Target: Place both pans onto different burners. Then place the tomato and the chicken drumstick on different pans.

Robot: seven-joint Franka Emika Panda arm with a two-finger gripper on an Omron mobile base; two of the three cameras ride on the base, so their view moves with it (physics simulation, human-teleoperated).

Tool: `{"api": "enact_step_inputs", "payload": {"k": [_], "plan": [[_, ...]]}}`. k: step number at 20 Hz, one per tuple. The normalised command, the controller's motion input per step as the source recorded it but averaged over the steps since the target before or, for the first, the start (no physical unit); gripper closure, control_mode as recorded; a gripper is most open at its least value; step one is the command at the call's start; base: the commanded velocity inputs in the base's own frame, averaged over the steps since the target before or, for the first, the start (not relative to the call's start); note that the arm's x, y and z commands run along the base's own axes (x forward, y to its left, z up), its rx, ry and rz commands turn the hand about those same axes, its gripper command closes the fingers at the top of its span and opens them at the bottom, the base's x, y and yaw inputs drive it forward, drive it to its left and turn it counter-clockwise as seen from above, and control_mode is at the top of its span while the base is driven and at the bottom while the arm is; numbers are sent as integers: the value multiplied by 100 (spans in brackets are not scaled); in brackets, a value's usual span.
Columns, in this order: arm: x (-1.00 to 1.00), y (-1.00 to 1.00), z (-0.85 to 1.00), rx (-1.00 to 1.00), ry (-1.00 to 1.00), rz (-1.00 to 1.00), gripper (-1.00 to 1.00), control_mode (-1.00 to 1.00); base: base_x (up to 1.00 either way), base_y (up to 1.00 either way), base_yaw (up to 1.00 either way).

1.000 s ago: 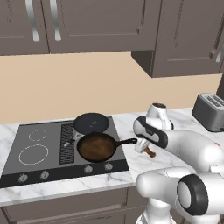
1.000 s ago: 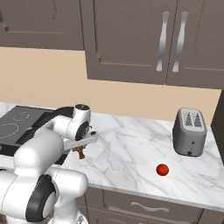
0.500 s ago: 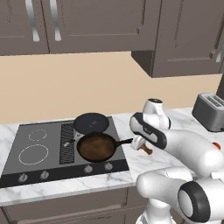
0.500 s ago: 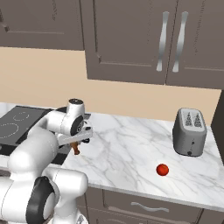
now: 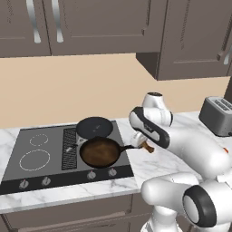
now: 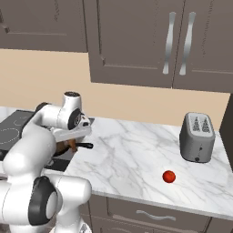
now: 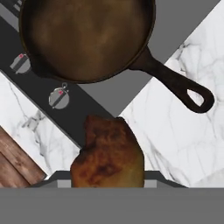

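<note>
left base view: both pans sat on right-side burners, the black skillet (image 5: 94, 127) far, the brown pan (image 5: 100, 152) near. the gripper (image 5: 144, 145) had carried the chicken drumstick (image 5: 147, 147) closer to the cooktop (image 5: 27, 171) than a second earlier.

right base view: the tomato (image 6: 169, 176) waited on the counter (image 6: 132, 154).

hand view: jaws closed on the drumstick (image 7: 107, 155); next, likely advance over the brown pan (image 7: 87, 37) and release.
</note>
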Motion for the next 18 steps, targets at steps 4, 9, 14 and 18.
{"api": "enact_step_inputs", "payload": {"k": [4,9,14,18], "plan": [[18,25,31,-4,0,-3,100,-100,0,0,0],[32,36,32,-1,1,-8,100,-100,0,0,0],[39,38,24,0,2,-12,100,-100,0,0,0],[44,39,5,0,0,-12,100,-100,0,0,0]]}}
